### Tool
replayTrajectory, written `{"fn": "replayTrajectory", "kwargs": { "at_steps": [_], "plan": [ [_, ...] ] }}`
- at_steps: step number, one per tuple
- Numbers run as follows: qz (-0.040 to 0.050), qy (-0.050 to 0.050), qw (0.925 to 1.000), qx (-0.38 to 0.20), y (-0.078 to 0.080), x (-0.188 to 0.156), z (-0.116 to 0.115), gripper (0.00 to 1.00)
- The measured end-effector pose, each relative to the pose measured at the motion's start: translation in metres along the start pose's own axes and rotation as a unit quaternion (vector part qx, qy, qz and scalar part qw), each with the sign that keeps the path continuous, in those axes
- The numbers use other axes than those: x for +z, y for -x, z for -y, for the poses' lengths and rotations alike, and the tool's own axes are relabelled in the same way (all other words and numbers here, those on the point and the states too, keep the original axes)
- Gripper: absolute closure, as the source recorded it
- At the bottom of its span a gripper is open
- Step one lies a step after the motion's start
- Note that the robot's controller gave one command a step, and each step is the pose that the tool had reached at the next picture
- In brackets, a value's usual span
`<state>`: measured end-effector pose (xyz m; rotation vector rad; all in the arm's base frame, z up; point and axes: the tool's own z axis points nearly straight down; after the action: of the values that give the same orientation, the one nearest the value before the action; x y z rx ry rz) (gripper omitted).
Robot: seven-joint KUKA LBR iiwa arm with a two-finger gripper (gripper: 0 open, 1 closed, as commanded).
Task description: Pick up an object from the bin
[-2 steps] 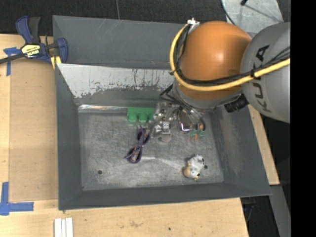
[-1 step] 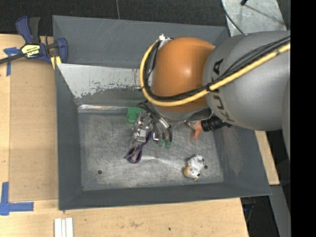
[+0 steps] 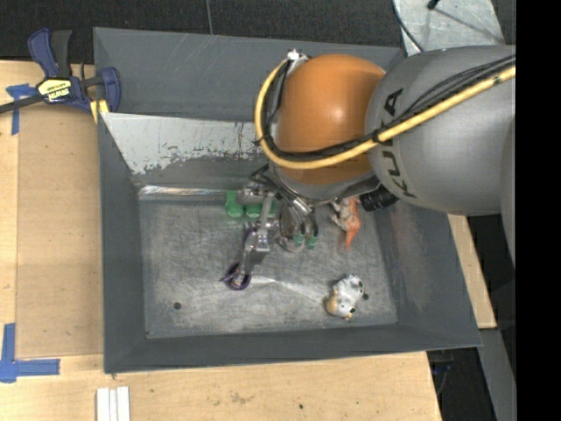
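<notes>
Arm [image 3: 447,130] enters from the right, with its orange cover [image 3: 329,103] over the rear middle of the grey metal bin [image 3: 123,270]. The jaws reach down and to the left from the cover to the bin floor, left of centre. Their tip is at a small dark purple loop-shaped object [image 3: 235,278]; contact cannot be confirmed. Whether the jaws are apart, together or clamped cannot be told. A green object [image 3: 234,205] lies near the rear wall, just beside the tool body. An orange piece [image 3: 351,226] lies to the right, at the cover's edge. A small white and tan toy [image 3: 344,296] sits at front right, well apart.
</notes>
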<state>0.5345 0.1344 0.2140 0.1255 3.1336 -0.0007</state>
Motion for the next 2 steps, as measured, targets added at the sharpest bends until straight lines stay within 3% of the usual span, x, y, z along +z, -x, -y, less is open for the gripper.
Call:
{"fn": "replayTrajectory", "kwargs": {
  "at_steps": [2],
  "plan": [
    [0.0010,0.001,0.9994,-0.034,0.006,0.013,-0.005,0.00]
  ]
}}
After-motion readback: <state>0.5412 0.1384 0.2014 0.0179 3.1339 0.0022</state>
